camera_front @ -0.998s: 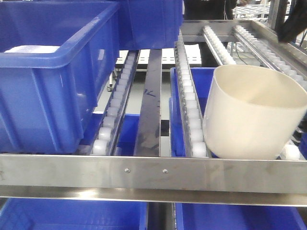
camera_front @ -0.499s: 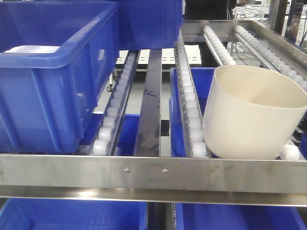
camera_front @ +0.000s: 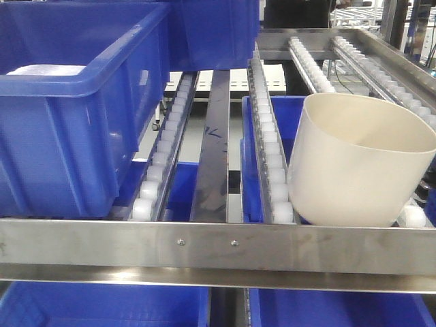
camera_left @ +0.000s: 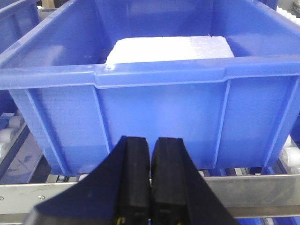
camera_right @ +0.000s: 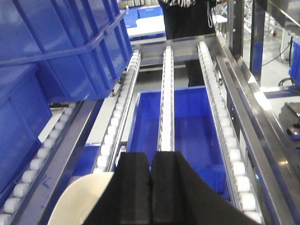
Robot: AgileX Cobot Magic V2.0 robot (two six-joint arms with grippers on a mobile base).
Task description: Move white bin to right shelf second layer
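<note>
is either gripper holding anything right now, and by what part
Nothing is held. Both the left gripper and right gripper are shut on nothing, and the white bin sits free on the roller shelf.

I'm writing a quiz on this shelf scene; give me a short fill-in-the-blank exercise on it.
1. The white bin rests on roller lanes behind the steel front rail, with ____ gripper holding it.
2. The left gripper is ____, facing the blue crate.
3. That crate holds a ____ foam block.
4. The right gripper is ____.

Missing words: no; shut; white; shut
</note>
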